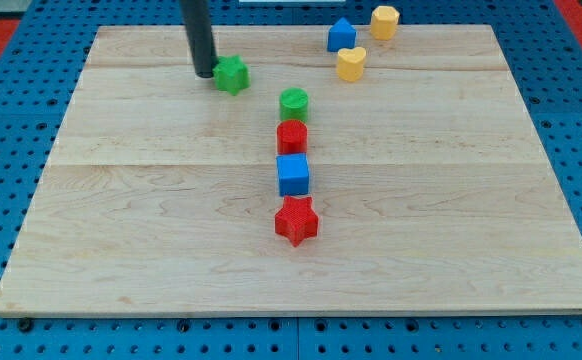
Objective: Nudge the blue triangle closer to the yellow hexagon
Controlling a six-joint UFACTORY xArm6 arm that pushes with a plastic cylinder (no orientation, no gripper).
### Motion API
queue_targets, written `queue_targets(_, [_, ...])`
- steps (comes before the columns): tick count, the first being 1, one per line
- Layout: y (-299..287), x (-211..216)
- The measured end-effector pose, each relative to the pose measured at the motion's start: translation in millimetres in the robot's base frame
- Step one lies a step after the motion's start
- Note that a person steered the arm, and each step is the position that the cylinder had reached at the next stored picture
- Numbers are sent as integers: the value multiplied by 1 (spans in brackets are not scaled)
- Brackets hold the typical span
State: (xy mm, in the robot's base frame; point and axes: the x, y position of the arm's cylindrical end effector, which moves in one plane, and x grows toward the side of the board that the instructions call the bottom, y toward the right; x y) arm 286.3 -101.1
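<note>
1. Nearest to you sits the red star (296, 221), low down in the middle of the wooden board (451, 230).
2. Look just above it and you see the blue cube (293, 174), then the red cylinder (292, 136), then the green cylinder (294, 102). The four make a line going up the view.
3. You find the blue triangle (341, 36) near the view's top, right of the middle.
4. You see the yellow hexagon (384, 21) just beside it, up and to the right, with a small gap between them.
5. You see the yellow heart (351, 63) just below the blue triangle.
6. My tip (204, 73) stands at the upper left, right against the left side of the green star (232, 74), well apart from the blue triangle.
7. You see no claw; the arm ends in a dark rod.
</note>
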Motion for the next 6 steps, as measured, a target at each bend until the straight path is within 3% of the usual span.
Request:
queue_targets(1, [-3, 0])
queue_targets(2, [-42, -31])
queue_targets(4, [89, -81])
queue_targets(6, [174, -61])
